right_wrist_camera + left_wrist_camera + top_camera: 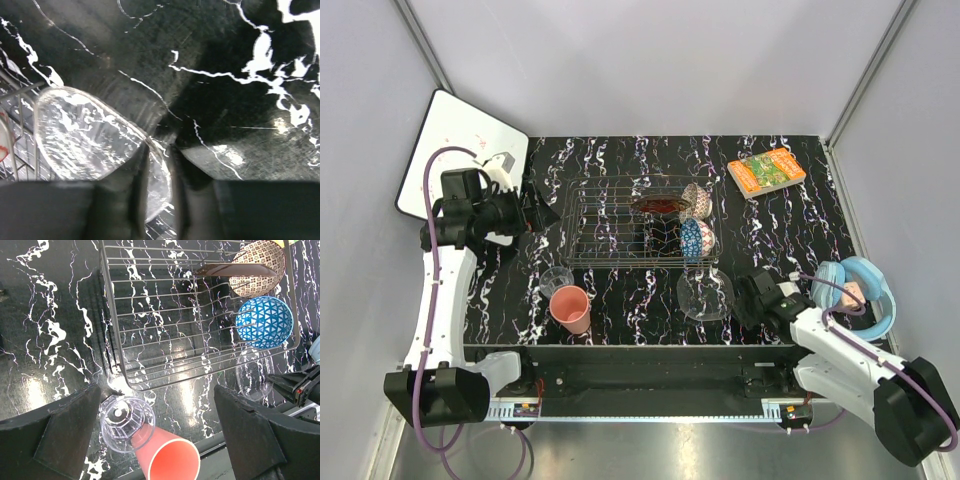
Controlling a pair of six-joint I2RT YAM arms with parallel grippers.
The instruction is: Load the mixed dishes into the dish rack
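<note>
Right gripper point(159, 165) nearly closed, pinching rim of clear glass plate point(85, 135); plate just outside dish rack point(582, 215), at its 5 o'clock. Left gripper point(157, 390) wide open, empty, above tabletop point(770, 235) at rack's 9 o'clock. Rack holds red flower-rimmed dish point(660, 205), tan-red patterned bowl point(694, 198), blue patterned bowl point(697, 238), all toward 3 o'clock end. Pink plastic cup point(571, 308), small clear glass point(558, 279) on tabletop at 7 o'clock.

White arms point(442, 300) with black joints, purple cables point(427, 190).
</note>
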